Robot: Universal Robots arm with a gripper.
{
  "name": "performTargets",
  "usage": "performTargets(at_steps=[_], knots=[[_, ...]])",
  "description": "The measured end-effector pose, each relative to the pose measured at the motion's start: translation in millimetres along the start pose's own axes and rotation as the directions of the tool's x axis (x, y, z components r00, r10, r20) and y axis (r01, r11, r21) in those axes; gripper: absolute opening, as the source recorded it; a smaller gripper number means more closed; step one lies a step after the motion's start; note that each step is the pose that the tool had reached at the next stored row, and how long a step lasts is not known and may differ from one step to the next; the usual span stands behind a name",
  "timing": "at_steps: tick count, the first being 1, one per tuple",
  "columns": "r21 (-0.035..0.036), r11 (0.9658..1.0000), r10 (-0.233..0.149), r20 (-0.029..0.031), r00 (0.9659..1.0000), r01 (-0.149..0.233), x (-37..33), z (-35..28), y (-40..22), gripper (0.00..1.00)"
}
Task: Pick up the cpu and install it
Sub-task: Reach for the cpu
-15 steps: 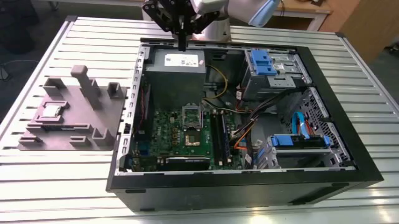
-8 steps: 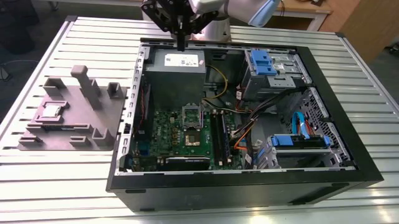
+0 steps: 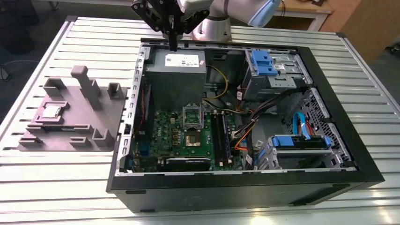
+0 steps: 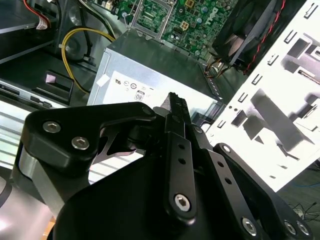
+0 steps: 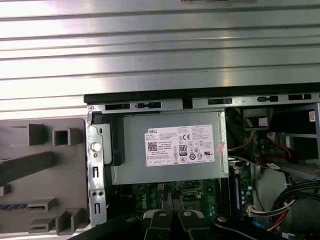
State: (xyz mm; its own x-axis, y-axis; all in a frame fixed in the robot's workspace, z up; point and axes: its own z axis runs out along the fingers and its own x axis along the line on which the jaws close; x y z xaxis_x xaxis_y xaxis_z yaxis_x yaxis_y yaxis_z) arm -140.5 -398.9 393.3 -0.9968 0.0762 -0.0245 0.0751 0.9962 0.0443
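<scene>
The cpu (image 3: 51, 111), a small silver-topped square chip, lies in a recess of the grey holder block (image 3: 87, 126) at the exterior view's left, outside the computer case. My gripper (image 3: 172, 43) hangs over the case's far edge, above the grey power supply box (image 3: 175, 75), far from the cpu. In both wrist views the black fingers (image 4: 176, 112) meet with nothing between them, so the gripper (image 5: 172, 216) is shut and empty. The metal-framed socket (image 3: 192, 127) sits mid-way on the green motherboard (image 3: 168, 136), below the power supply.
The open black case (image 3: 244, 185) holds blue drive caddies (image 3: 267, 63), bundled cables (image 3: 250, 129) and memory slots (image 3: 218, 136). The holder block has upright posts (image 3: 84, 82). Everything rests on a slatted metal table (image 3: 62, 187).
</scene>
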Motion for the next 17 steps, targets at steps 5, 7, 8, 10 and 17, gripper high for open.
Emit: performTargets(at_steps=[5, 7, 8, 10, 17], knots=[[0.0, 1.0, 0.0, 0.0, 1.0, 0.0, 1.7, -0.1, -0.2, 0.1], [0.0, 1.0, 0.0, 0.0, 1.0, 0.0, 2.9, -0.1, -0.2, 0.1], [0.0, 1.0, 0.0, 0.0, 1.0, 0.0, 3.7, -0.1, -0.3, 0.1], [0.0, 1.0, 0.0, 0.0, 1.0, 0.0, 5.0, -0.1, -0.4, 0.1], [0.0, 1.0, 0.0, 0.0, 1.0, 0.0, 7.3, -0.2, -0.6, 0.1]])
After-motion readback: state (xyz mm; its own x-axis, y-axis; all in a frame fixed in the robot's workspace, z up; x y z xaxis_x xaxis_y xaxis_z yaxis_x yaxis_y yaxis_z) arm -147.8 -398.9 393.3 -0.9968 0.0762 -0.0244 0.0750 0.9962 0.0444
